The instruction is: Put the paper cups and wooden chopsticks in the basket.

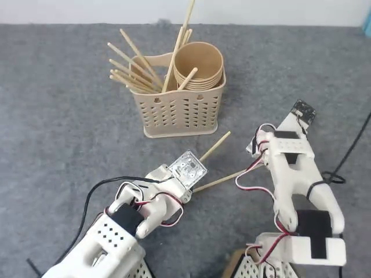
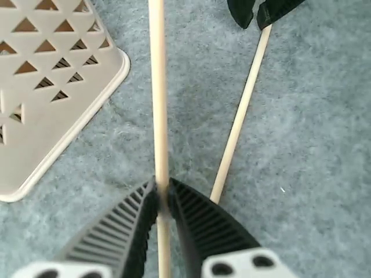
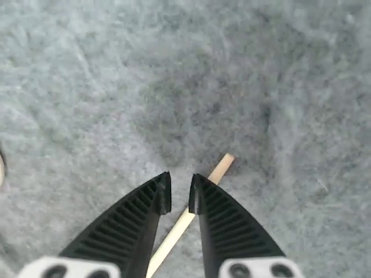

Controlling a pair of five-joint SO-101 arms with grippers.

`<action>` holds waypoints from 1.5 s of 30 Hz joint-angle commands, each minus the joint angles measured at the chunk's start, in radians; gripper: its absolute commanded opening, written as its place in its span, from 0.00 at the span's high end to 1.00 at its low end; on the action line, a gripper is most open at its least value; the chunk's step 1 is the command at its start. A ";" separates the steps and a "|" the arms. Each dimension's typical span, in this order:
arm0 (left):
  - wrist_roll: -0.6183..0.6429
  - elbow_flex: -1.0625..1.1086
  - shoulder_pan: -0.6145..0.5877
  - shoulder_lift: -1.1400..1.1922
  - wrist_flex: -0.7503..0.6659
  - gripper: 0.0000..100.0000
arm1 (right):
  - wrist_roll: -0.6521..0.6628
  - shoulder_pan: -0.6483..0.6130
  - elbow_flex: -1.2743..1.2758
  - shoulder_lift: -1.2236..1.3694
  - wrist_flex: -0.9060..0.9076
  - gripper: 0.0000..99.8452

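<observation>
Left gripper (image 2: 163, 194) is pinching one chopstick (image 2: 157, 87), and the right gripper (image 3: 179, 194) has its jaws slightly parted over the second chopstick (image 3: 217, 171). That's two loose, both at 5 o'clock off the basket (image 1: 182, 113). One cup stack (image 1: 199, 63) inside, with loads of open carpet (image 1: 58, 116) at its 9 o'clock.

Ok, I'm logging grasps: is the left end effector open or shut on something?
Shut: the left end effector pinches a chopstick between its jaws, beside the basket.

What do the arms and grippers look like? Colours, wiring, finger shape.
Left arm and right arm: white plastic shells, black motor blocks, thin red, white and black wires looping between links. Left gripper and right gripper: black tapered fingers, ribbed inside, on white mounts.
</observation>
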 commanded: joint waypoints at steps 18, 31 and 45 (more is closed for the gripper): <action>-0.005 -0.002 -0.012 -0.025 -0.014 0.99 | 0.074 0.079 -0.238 0.274 0.196 0.92; -0.005 -0.002 -0.038 -0.025 -0.018 0.99 | 0.080 0.061 -0.430 0.317 0.438 0.92; -0.005 -0.002 -0.038 -0.025 -0.018 0.99 | 0.074 0.054 -0.575 0.378 0.501 0.92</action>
